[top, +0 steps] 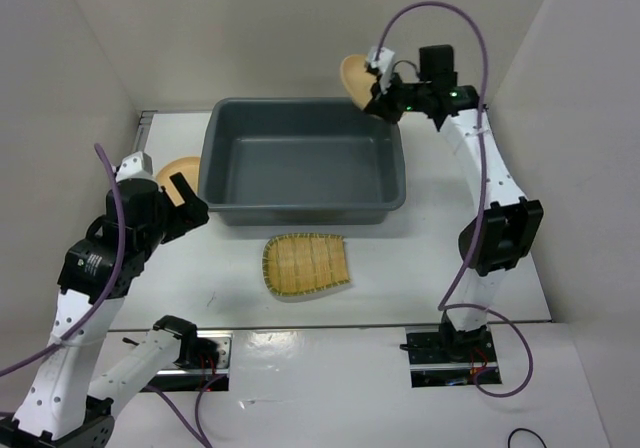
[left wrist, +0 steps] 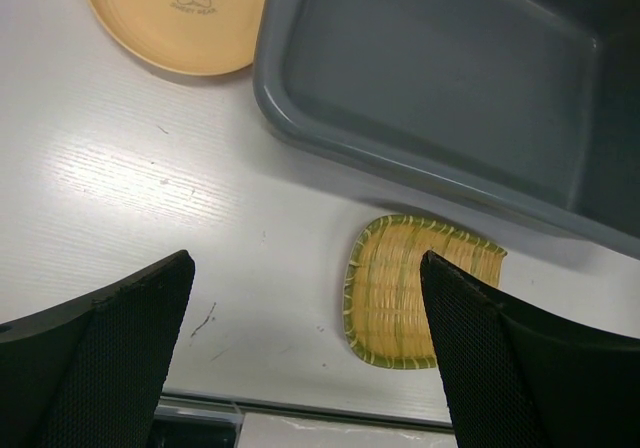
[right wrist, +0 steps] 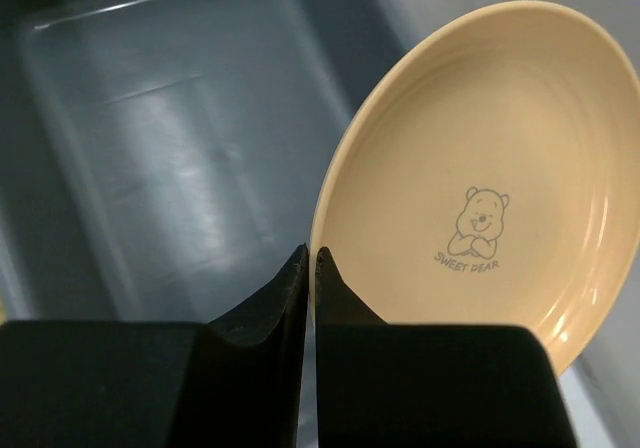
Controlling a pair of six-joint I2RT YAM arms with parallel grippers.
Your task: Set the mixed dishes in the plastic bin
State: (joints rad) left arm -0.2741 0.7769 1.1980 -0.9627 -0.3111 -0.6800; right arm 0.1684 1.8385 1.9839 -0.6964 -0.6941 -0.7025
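The dark grey plastic bin (top: pixel 300 158) stands at the middle back and holds nothing that I can see; it also shows in the left wrist view (left wrist: pixel 440 88) and the right wrist view (right wrist: pixel 150 158). My right gripper (top: pixel 381 90) is shut on the rim of a tan-orange plate (right wrist: pixel 480 178), held tilted over the bin's far right corner (top: pixel 354 76). A second tan-orange plate (top: pixel 172 176) lies left of the bin (left wrist: pixel 175 13). The bamboo tray (top: pixel 305 265) lies in front of the bin (left wrist: pixel 405 288). My left gripper (top: pixel 188 205) is open and empty above the table. No clear cups are in view.
White walls close in the table on the left, back and right. The table's near edge with a metal rail (left wrist: pixel 300 408) runs below the bamboo tray. The arm bases (top: pixel 445 353) sit at the near edge.
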